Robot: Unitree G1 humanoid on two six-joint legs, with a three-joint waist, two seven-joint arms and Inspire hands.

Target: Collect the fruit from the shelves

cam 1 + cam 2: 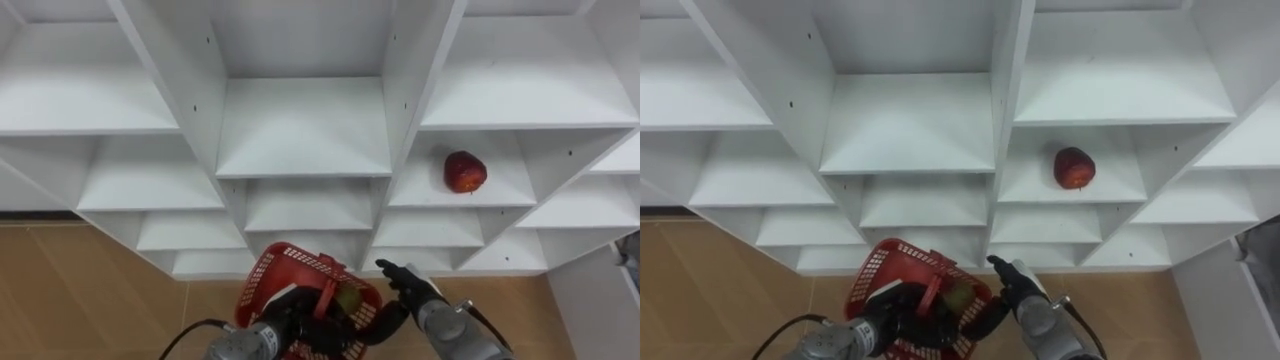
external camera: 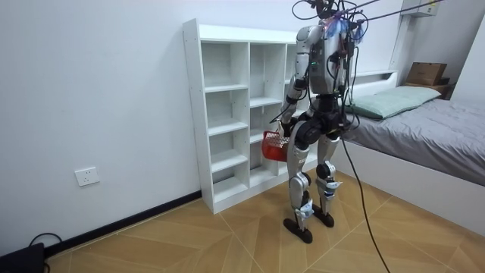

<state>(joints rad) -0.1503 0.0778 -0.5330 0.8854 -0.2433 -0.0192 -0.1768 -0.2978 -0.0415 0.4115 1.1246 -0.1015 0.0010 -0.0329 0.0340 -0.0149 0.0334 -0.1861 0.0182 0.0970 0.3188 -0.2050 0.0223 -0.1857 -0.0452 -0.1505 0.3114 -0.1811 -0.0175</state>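
The robot stood upright close in front of the white closet [image 1: 300, 130], on the wooden floor [image 1: 90, 290], with a bed [image 2: 439, 129] behind it in the room view.

The left hand [image 1: 285, 322] was low in the eye views. Its dark fingers were curled on the red basket [image 1: 290, 272], which it held up before the lowest shelves. The basket was tilted, its open side turned up toward my head. Inside it, just to the right of the left hand, lay a greenish fruit [image 1: 348, 298]; I could not tell what kind.

The right hand [image 1: 412, 285] was just to the right of the basket, near its rim but apart from it. Its fingers were stretched forward and loose, not closed, and it held nothing.

A red apple [image 1: 465, 172] lay on a shelf in the right column of the closet. It was above the right hand and a little to its right, well apart from it, and further still from the left hand and the basket. It stood alone on that shelf, touching neither side wall.
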